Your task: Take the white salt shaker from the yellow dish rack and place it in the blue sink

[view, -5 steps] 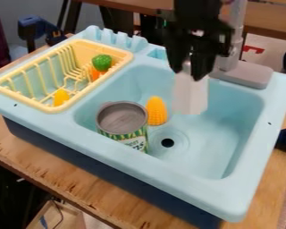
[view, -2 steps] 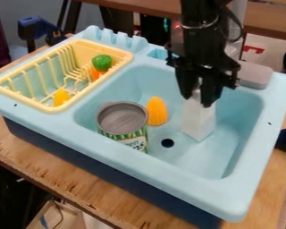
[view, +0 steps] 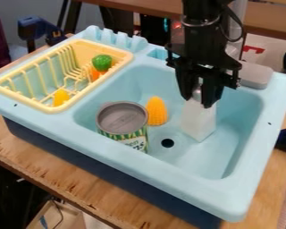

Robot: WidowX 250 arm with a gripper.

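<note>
Clamped by a rounded grayish top between the fingertips of one black gripper (view: 196, 101), one plain white container (view: 198, 121), flat-sided and square-edged, in the right part of one light blue sink (view: 241, 129), with contact with the bottom hard to tell. Nearby to the left, one bumpy yellow-orange corn cob (view: 157, 111), one gray-topped can (view: 122, 117) with a green-patterned label, and one dark drain hole (view: 167, 143). Farther left, in one pale yellow rack (view: 48, 108), one round green piece (view: 101, 62) just beside one orange piece (view: 96, 74), and one yellow-orange piece (view: 61, 97) well apart from both.
</note>
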